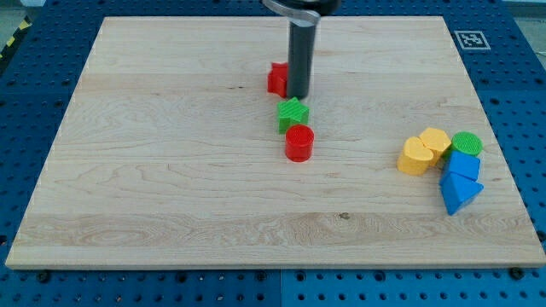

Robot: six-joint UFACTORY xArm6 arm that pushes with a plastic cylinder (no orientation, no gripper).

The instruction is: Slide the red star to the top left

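Blue triangle lowest; board marker unreadable.

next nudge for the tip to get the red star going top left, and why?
Probably push toward the view's left and slightly up. My tip sits against the right side of the red star, with the green star just below it; the board's top-left corner lies far left, so a push from this side should start it there.

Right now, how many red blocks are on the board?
2. A red block, partly hidden behind my tip, near the view's top centre; a red cylinder just below the green star.
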